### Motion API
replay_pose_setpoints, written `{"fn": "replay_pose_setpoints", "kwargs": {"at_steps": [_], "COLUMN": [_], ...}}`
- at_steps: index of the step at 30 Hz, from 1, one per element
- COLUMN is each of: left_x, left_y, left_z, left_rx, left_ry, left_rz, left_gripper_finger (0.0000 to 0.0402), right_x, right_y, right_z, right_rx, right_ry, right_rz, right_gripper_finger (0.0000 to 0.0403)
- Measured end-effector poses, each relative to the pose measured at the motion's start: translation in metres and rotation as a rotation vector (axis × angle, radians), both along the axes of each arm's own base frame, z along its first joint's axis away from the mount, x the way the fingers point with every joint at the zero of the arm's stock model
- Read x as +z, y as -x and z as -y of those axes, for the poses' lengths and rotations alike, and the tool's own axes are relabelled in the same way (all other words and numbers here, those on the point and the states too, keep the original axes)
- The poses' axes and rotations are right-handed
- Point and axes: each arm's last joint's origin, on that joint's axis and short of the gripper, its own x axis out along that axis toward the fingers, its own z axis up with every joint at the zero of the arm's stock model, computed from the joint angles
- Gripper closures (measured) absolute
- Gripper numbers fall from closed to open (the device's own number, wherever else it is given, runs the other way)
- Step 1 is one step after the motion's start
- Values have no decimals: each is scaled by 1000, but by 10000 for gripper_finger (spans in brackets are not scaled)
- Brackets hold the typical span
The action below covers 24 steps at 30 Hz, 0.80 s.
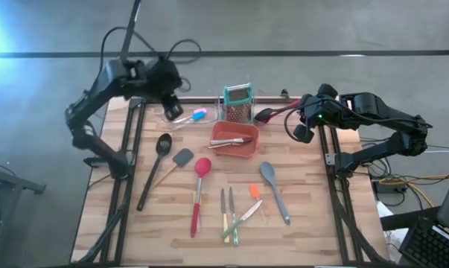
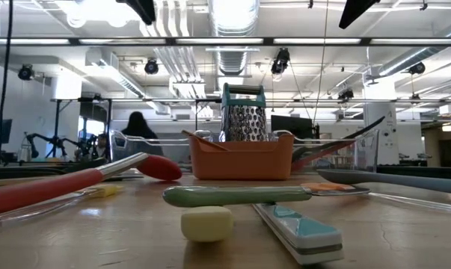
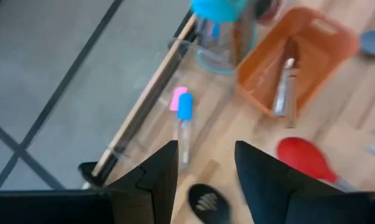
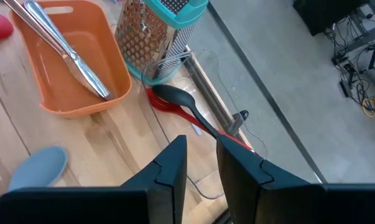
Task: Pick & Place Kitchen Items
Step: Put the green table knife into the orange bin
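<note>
Above table's far edge: left gripper (image 3: 204,163) parted, empty, over blue scraper (image 3: 185,107); right gripper (image 4: 201,163) narrow gap, empty, near black-and-red spoon (image 4: 182,102).

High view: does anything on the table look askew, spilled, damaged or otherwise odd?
Nothing is spilled or broken. Two things stand out mildly: the green-handled knife lies slanted across the yellow-handled knife instead of beside it, and the black and red spoons beside the box grater sit at the table's far edge.
</note>
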Motion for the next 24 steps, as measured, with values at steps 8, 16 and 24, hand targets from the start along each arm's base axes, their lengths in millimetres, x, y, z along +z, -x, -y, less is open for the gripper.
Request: {"fn": "replay_pose_setpoints", "kwargs": {"at_steps": [8,16,24], "left_x": [-1,-32,-86], "left_y": [-6,-26,-39], "left_z": [65,104,125], "left_rx": [-70,-138,-191], "left_ry": [51,114,145], "left_rz": [94,1,-199], "left_gripper_finger": [239,239,239], "right_x": [0,0,-7], "right_y": [0,-1,-16], "right_z": [0,-2,-22], "right_rx": [1,13,115], "right_ry": [0,-58,-305], "right_rz": [0,25,68], "right_gripper_finger": [329,323,339]}}
